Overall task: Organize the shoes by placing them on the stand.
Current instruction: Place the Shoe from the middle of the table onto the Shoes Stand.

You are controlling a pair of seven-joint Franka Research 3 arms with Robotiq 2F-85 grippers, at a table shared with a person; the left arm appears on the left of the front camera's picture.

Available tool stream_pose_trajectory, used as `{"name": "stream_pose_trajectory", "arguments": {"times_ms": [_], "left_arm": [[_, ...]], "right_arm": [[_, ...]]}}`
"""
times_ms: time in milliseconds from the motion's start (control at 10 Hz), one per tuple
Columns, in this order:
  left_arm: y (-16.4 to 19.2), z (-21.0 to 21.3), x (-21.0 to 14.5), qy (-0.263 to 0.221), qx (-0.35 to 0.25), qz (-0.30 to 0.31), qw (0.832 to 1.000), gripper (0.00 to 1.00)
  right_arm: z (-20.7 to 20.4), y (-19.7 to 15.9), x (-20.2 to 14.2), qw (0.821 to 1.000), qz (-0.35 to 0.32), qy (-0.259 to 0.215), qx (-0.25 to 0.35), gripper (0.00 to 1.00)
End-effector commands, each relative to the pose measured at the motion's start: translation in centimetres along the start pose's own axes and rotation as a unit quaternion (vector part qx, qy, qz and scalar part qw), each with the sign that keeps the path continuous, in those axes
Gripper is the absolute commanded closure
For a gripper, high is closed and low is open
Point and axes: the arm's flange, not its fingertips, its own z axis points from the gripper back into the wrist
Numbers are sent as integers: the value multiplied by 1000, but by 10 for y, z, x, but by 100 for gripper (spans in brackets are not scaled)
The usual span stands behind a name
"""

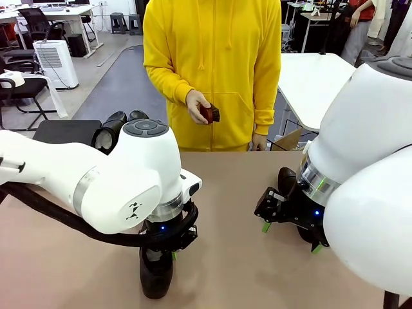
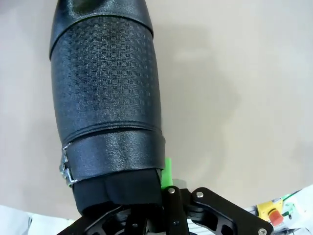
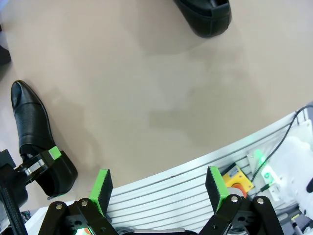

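A glossy black shoe (image 1: 156,280) lies on the tan table near the front edge. My left gripper (image 1: 162,248) is shut on its heel end. In the left wrist view that textured shoe (image 2: 105,98) stretches away from my left gripper (image 2: 146,196), and one green pad (image 2: 167,172) presses on its collar. A second shoe (image 1: 286,179) lies under my right arm. My right gripper (image 1: 291,235) hangs open just in front of it, holding nothing. The right wrist view has this gripper (image 3: 159,188) open, the second shoe (image 3: 204,17) at the top and the held shoe (image 3: 30,127) at the left. Two more shoes (image 1: 111,134) rest on the black stand (image 1: 64,131) at the far left.
A person in a yellow hoodie stands at the far side, holding a small reddish-brown brush (image 1: 209,114) in one hand. Bare tabletop (image 1: 232,264) lies between my two arms. The table's front edge with metal rails (image 3: 166,196) runs just below my right gripper.
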Motion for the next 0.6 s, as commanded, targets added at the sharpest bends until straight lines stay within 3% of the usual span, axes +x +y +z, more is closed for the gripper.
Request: {"name": "stream_pose_trajectory", "arguments": {"times_ms": [0, 200, 500], "left_arm": [[1, 0, 1, -13, 13, 14, 1000, 100], [7, 24, -5, 17, -3, -1, 1000, 100], [37, 95, -14, -20, -40, -46, 998, 100]], "right_arm": [[-1, 1, 4, 1000, 5, -3, 2, 0], [-1, 1, 4, 1000, 5, -3, 2, 0], [-1, 1, 4, 1000, 5, -3, 2, 0]]}}
